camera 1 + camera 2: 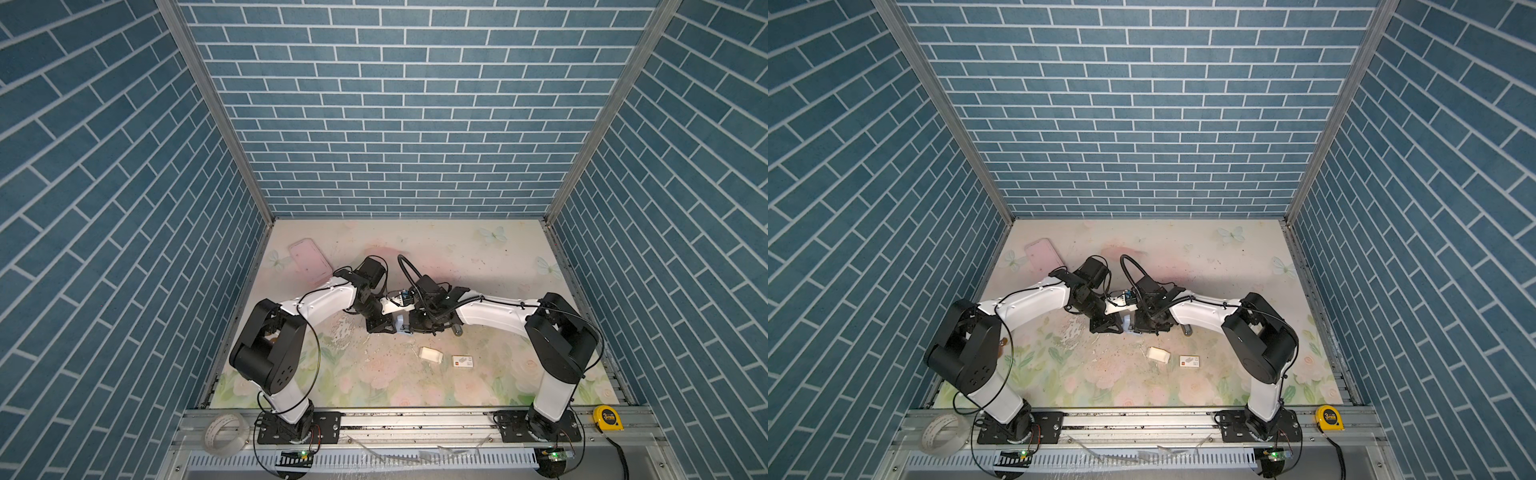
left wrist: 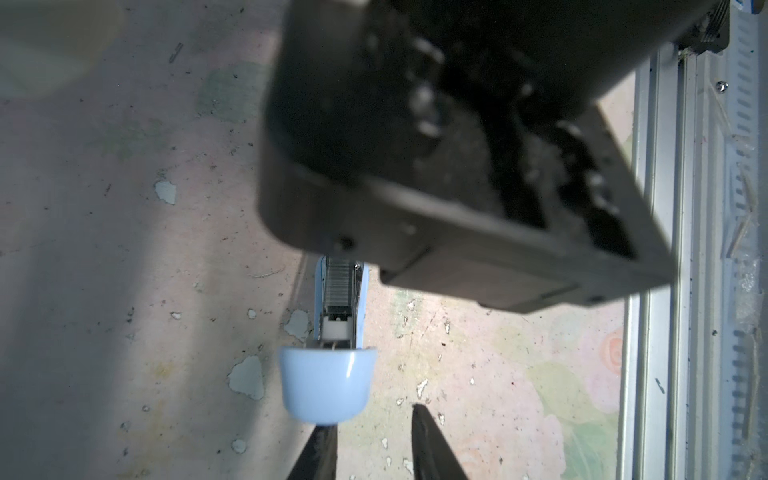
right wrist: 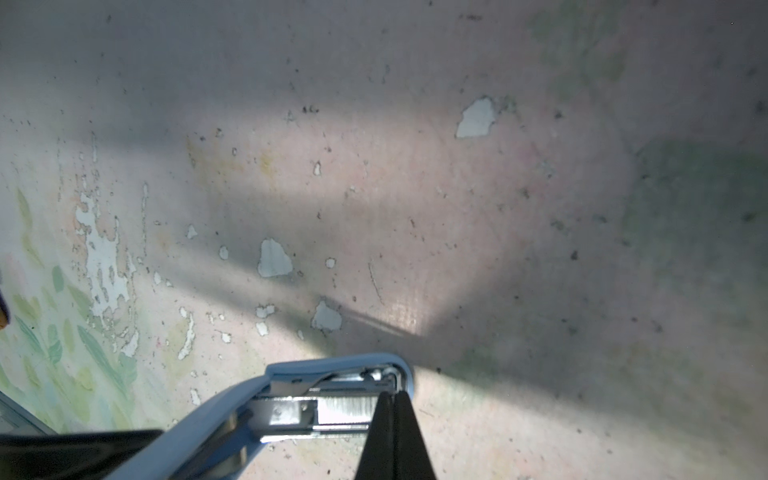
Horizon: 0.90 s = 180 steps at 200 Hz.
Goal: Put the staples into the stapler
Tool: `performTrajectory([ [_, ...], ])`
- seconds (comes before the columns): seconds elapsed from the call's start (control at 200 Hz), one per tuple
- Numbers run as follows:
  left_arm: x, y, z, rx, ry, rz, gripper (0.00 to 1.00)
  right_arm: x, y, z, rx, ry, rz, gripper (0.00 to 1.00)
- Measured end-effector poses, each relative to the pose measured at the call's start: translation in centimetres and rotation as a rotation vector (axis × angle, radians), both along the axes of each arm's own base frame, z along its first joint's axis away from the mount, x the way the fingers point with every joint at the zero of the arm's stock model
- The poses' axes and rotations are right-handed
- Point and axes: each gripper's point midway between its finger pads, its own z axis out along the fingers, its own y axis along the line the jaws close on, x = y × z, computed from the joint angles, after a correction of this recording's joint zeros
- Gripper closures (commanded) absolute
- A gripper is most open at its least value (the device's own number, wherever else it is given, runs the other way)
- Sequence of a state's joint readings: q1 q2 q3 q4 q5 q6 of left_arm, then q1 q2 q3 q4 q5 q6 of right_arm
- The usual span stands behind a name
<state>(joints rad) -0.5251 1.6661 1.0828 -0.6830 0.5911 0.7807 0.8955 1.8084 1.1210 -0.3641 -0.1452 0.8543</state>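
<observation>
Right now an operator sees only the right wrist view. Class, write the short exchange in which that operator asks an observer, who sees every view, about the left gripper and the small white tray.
Operator: Is the left gripper gripping the stapler?
Observer: No; the left wrist view shows its fingers apart, nothing between them.
Operator: Where is the white tray?
Observer: In both top views it lies on the table, between the stapler and the front rail.

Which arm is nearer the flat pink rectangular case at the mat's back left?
Left. The left arm passes close in front of the flat pink rectangular case; the right arm is well to its right.
</observation>
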Motion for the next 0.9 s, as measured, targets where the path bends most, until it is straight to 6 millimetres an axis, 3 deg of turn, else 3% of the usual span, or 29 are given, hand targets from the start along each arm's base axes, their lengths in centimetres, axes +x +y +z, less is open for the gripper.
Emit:
performTrajectory([
  [0.9, 0.95, -0.28, 0.07, -0.007, -0.029, 0.029, 0.63, 0.19, 0.1, 0.18, -0.026, -0.009, 0.043, 0.98],
])
